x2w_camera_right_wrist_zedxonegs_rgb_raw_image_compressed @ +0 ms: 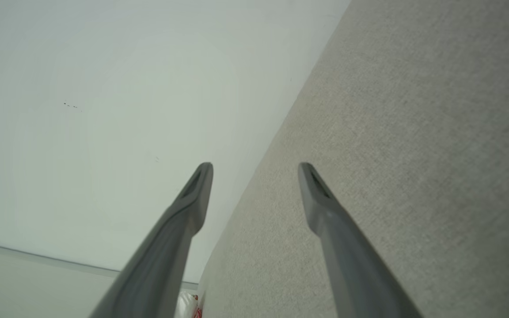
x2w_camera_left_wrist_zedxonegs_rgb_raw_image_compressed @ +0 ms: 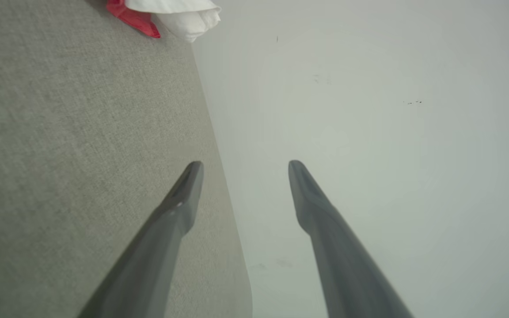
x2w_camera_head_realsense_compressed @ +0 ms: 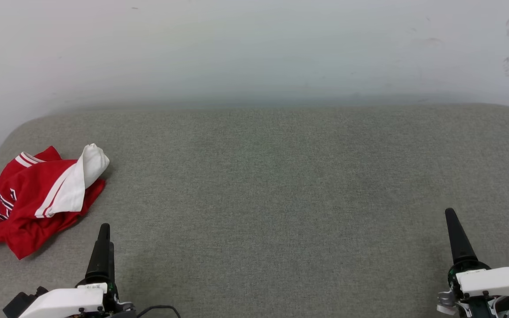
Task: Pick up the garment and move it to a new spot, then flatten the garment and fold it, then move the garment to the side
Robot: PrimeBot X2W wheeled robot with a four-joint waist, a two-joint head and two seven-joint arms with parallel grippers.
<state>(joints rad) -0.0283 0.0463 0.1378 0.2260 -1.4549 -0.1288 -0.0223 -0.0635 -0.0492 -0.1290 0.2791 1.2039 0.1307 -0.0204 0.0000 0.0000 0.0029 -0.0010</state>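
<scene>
Firstly, head view: we note the garment (x2w_camera_head_realsense_compressed: 33, 198) crumpled at the left edge of the grey fabric surface (x2w_camera_head_realsense_compressed: 281, 176), left gripper (x2w_camera_head_realsense_compressed: 104, 229) near it, right gripper (x2w_camera_head_realsense_compressed: 452, 216) well apart. Left wrist view: jaws spread, empty; garment at the top edge. Right wrist view: jaws spread, empty.

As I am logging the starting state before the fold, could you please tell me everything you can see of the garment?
The garment is a small red jersey-style shirt of soft, smooth-looking cloth, with a white sleeve edged in red-and-white stripes and navy, white-outlined lettering partly hidden in a fold. It lies crumpled in a loose heap, not flat, the white sleeve flopped over the top, near the left edge of the grey fabric surface, which alone touches it.
</scene>
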